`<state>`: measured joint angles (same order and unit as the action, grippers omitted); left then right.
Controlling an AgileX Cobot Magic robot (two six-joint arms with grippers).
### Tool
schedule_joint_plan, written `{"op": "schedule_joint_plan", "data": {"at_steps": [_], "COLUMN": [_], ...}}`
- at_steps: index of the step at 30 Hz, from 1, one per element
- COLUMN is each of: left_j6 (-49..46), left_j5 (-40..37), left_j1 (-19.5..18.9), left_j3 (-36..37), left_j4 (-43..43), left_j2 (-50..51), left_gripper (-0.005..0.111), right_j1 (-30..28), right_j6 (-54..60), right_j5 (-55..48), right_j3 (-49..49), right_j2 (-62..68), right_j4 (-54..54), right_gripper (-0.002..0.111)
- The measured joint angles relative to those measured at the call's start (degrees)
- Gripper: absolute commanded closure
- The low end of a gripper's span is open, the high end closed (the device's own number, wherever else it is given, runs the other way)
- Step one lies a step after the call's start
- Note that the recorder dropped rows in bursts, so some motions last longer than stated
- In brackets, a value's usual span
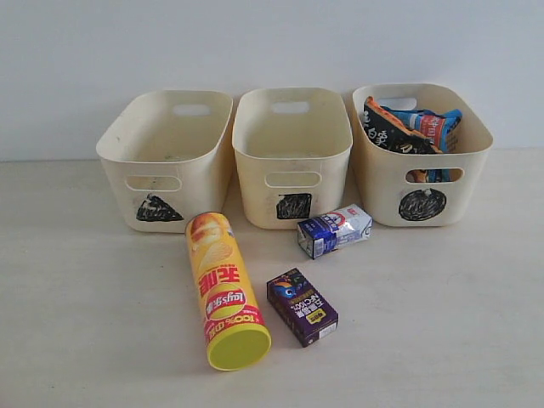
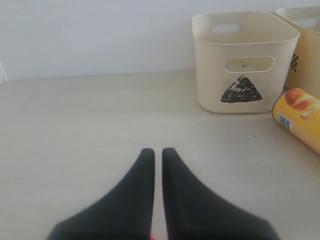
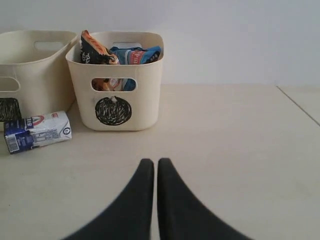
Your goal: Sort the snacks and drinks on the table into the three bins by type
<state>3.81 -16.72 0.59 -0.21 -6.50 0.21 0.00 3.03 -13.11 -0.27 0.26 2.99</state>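
Observation:
Three cream bins stand in a row: triangle bin [image 1: 166, 157] [image 2: 242, 60], square bin [image 1: 291, 153] [image 3: 22, 75], circle bin [image 1: 421, 153] [image 3: 116, 80]. The circle bin holds the blue bag [image 1: 433, 127] [image 3: 137, 54] and the orange-and-black bag [image 1: 387, 127] [image 3: 95, 50]. The yellow canister [image 1: 223, 285] [image 2: 300, 115] lies on its side in front of the bins. The purple carton [image 1: 302, 306] lies beside it; the blue-and-white carton [image 1: 334, 229] [image 3: 37, 131] lies nearer the bins. The pink canister is almost out of view. My left gripper [image 2: 157, 151] and right gripper [image 3: 154, 162] are shut, holding nothing, and neither appears in the exterior view.
A plain white wall rises behind the bins. In the right wrist view a seam in the table [image 3: 300, 105] runs at the far side. The light tabletop [image 1: 425, 323] stretches to both sides of the snacks.

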Motion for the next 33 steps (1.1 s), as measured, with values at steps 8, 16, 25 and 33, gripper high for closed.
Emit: {"op": "schedule_joint_plan", "data": {"at_steps": [8, 16, 25, 33], "left_j6": [0.00, 0.00, 0.00, 0.00], "left_j5": [0.00, 0.00, 0.00, 0.00], "left_j1": [0.00, 0.00, 0.00, 0.00], "left_j3": [0.00, 0.00, 0.00, 0.00], "left_j4": [0.00, 0.00, 0.00, 0.00], "left_j2": [0.00, 0.00, 0.00, 0.00], "left_gripper": [0.103, 0.103, 0.103, 0.103], "right_j1": [0.00, 0.00, 0.00, 0.00], "right_j6": [-3.48, -3.48, -3.48, -3.56], "right_j5": [-3.39, -5.70, -5.74, -5.74], "right_j3": [0.00, 0.00, 0.00, 0.00], "right_j2": [0.00, 0.00, 0.00, 0.00], "right_j4": [-1.59, -2.26, -2.26, -2.26], "right_gripper": [0.108, 0.108, 0.108, 0.108]}}
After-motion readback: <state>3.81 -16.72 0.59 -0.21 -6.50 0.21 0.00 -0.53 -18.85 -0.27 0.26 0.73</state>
